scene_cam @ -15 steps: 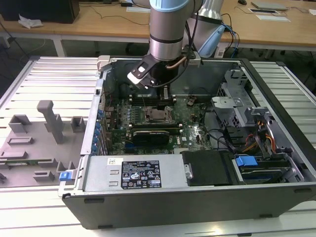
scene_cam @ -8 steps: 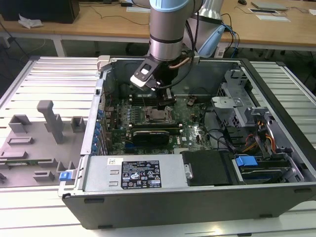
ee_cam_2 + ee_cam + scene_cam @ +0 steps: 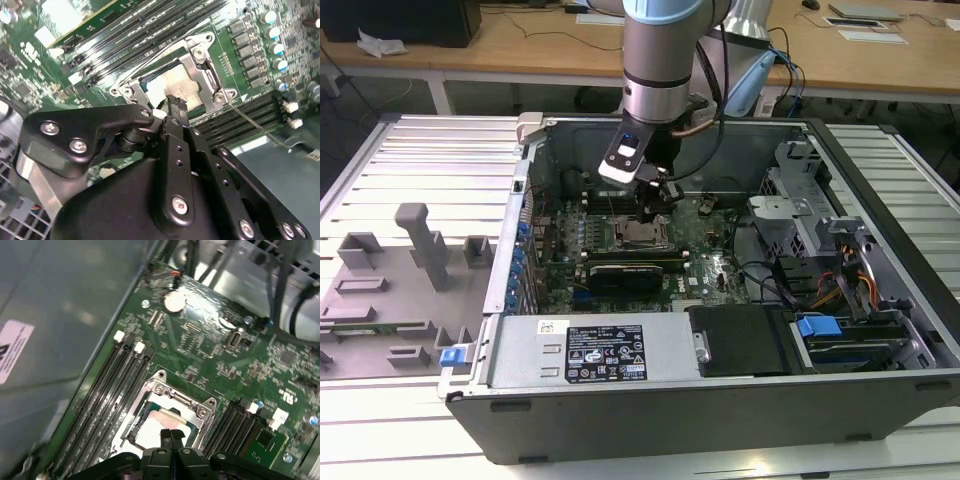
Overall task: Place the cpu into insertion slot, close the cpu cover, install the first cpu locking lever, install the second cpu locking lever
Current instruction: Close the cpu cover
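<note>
Gripper (image 3: 170, 436) fingers pressed together, tips just above the cpu (image 3: 150, 429), cpu lying in the insertion slot (image 3: 132, 426), cpu cover (image 3: 198, 67) framing the cpu, green motherboard (image 3: 210, 347) around.

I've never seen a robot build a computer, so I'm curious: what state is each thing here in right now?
Computer case: open, lying on its side.
Chip: sitting in its socket, pale face up.
Metal cover frame: seems down around the chip.
Thin wire lever: sticks out from the socket, seemingly unlatched.
Gripper: shut, tip just over the chip.
</note>
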{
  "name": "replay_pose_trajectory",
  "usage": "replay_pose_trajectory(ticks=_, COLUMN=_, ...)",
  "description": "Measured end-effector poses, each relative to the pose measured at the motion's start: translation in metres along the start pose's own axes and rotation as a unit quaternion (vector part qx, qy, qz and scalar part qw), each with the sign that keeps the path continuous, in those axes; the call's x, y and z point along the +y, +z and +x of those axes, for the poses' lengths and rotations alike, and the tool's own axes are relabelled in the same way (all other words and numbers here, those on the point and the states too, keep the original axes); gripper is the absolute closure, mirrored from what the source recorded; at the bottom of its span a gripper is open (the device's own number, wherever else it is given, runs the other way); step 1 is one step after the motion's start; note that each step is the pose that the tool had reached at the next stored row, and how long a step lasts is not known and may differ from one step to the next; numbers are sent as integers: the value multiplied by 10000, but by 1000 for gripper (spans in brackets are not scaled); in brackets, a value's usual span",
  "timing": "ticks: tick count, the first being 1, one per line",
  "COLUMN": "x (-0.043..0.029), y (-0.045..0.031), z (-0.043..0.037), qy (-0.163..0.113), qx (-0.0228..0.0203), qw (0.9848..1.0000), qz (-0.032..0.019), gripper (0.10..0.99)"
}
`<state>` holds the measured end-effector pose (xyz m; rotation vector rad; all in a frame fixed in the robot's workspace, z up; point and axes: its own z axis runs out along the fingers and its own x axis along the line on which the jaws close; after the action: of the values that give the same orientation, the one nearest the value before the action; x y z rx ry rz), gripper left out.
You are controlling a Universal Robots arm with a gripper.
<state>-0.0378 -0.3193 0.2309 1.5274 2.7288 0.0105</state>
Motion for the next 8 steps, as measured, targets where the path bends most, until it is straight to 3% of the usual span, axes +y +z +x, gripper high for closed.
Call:
replay_pose_trajectory(ticks=2, x=0, y=0, z=0, qy=-315, qx=0, qw=9995, qz=0, gripper=980)
replay_pose_trajectory(ticks=6, x=0, y=0, z=0, qy=-669, qx=-3, qw=9978, qz=2, gripper=980)
replay_pose_trajectory(ticks=8, x=0, y=0, z=0, qy=-902, qx=-5, qw=9959, qz=2, gripper=980)
